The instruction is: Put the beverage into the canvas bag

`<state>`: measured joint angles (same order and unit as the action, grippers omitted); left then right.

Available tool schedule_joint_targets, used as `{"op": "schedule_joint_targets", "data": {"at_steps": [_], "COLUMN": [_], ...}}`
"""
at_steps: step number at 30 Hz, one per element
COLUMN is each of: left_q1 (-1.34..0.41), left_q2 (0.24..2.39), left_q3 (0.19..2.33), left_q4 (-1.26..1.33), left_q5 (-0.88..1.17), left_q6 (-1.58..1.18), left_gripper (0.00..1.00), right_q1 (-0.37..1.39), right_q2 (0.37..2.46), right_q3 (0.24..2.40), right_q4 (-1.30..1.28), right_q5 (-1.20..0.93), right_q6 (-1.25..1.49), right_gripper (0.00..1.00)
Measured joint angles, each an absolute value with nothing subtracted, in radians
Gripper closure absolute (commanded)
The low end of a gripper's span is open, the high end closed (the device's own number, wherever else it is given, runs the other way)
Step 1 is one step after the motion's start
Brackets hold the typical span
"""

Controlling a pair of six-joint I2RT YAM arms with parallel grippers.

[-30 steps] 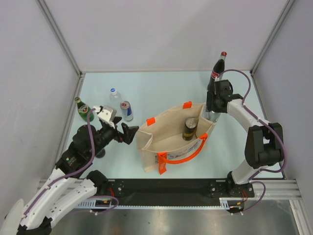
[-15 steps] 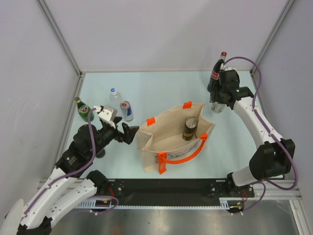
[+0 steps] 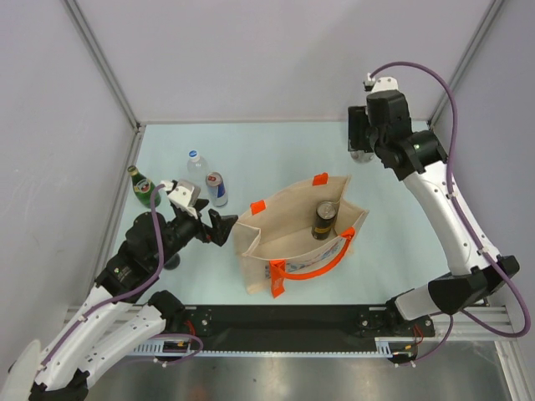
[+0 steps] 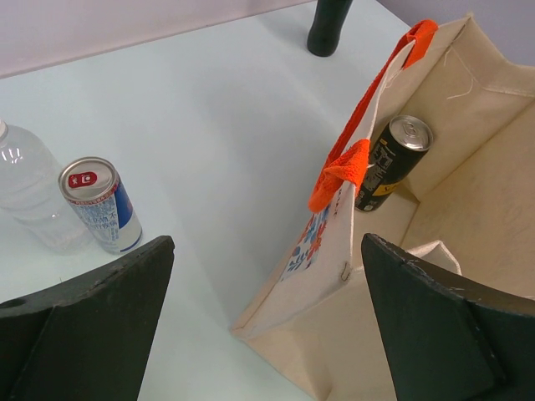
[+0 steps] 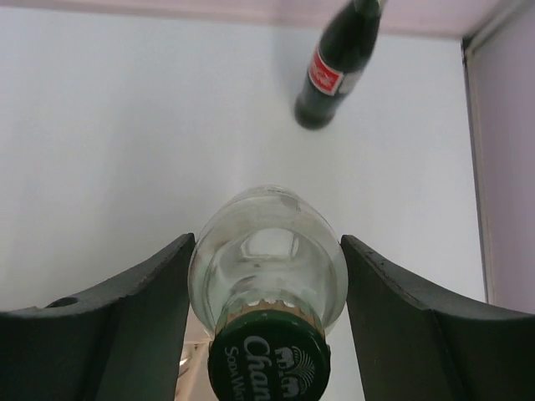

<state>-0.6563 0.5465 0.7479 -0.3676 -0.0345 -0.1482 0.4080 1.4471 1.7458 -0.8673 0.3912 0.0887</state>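
My right gripper [image 5: 267, 247] is closed partway around a clear glass soda-water bottle [image 5: 267, 280]. One finger presses each side of its body, and its green cap [image 5: 267, 361] points back at my wrist camera. Only that camera shows the grip. From overhead my right gripper [image 3: 362, 139] sits high over the far right corner of the table [image 3: 276, 154], beyond the canvas bag [image 3: 284, 213], and my own wrist hides all but the bottle's lower end. The wrist view also picks up a dark cola bottle [image 5: 334, 71] with a red label, standing on the table past the one I hold. The overhead view does not show it.

My left gripper [image 4: 267, 251] is spread fully wide and holds nothing, just beside the bag's near left end [image 3: 219, 227]. Its camera looks into the canvas bag [image 4: 468, 192] past an orange handle [image 4: 368, 125] and a blue print [image 4: 305, 246] on the outer side. A black can [image 4: 393, 159] stands upright inside. To the left on the table are a blue-and-silver can [image 4: 99, 205] and a clear water bottle [image 4: 29, 196], touching or nearly so. The overhead view alone adds a green bottle [image 3: 144, 188] near the left wall.
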Motion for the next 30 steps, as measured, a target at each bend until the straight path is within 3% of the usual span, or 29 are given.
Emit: {"op": "schedule_joint_targets", "data": {"at_steps": [8, 15, 30], "left_q1": [-0.656, -0.656, -0.656], "left_q2": [0.547, 0.547, 0.550], "left_q3": [0.748, 0.748, 0.748], "left_q4": [-0.368, -0.368, -0.368], "left_q5": [-0.035, -0.034, -0.033], "left_q6": [-0.148, -0.148, -0.148], "left_gripper": [0.00, 0.00, 0.00], "right_q1": [0.587, 0.678, 0.690], "right_q2": [1.444, 1.403, 1.232], "right_q3": [1.958, 1.975, 1.692], "right_q4": [-0.913, -0.961, -0.936], "right_q5": [0.452, 0.386, 0.093], "right_q6": [0.043, 0.048, 0.146], "right_gripper": [1.00, 1.00, 1.00]}}
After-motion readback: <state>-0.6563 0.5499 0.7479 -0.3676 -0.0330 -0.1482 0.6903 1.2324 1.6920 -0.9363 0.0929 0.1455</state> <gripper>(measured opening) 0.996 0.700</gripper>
